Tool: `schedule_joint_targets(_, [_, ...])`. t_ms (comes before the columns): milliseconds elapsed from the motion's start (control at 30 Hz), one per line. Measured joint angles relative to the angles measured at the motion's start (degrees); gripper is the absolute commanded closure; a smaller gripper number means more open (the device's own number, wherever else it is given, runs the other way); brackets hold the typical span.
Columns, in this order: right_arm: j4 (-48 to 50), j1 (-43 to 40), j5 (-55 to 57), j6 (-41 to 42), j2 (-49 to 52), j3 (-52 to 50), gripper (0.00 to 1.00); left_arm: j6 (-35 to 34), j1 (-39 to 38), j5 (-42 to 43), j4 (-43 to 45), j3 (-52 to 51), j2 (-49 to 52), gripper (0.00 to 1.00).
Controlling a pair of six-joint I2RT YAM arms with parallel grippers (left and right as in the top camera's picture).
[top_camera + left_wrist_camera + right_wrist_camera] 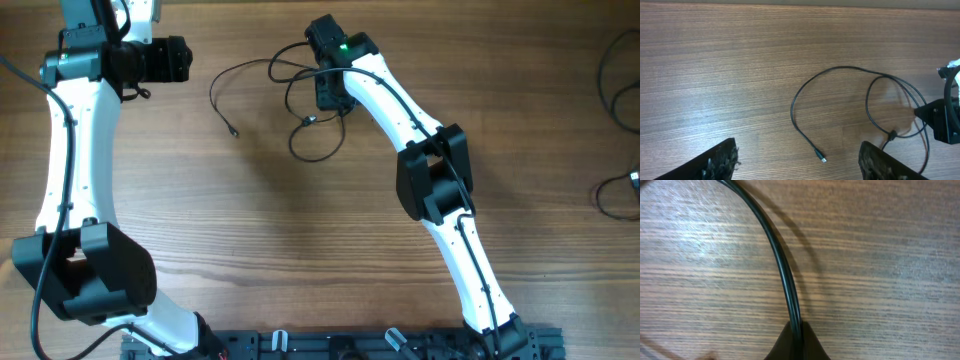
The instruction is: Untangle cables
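The station comprises one wooden table, two white-and-black arms, namely the left arm and the right arm, and two grippers, namely the left gripper and the right gripper. The central group of thin black cables shows at least two overlapping loops, one free plug end and one small in-line connector; whether it consists of one cable or two cannot be determined. Two further dark cable loops sit at the right table edge, one upper loop and one lower loop, and one green indicator light shows on the right arm.
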Motion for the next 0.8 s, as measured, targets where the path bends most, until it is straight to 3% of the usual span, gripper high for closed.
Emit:
schedule_joint_targets(133, [1.0, -0.1, 0.1, -0.1, -1.5, -0.5, 0.95, 0.0, 0.0, 0.3, -0.1, 0.0, 0.0, 0.2])
schedule_joint_targets(533, [-1.7, -2.0, 0.3, -1.9, -23.1, -0.9, 0.96, 0.0, 0.0, 1.7, -0.3, 0.0, 0.0, 0.2])
schedule_joint_targets(800, [-2.6, -2.0, 0.8, -3.8, -31.4, -0.9, 0.96, 0.0, -0.2, 3.2, -0.9, 0.0, 0.0, 0.2])
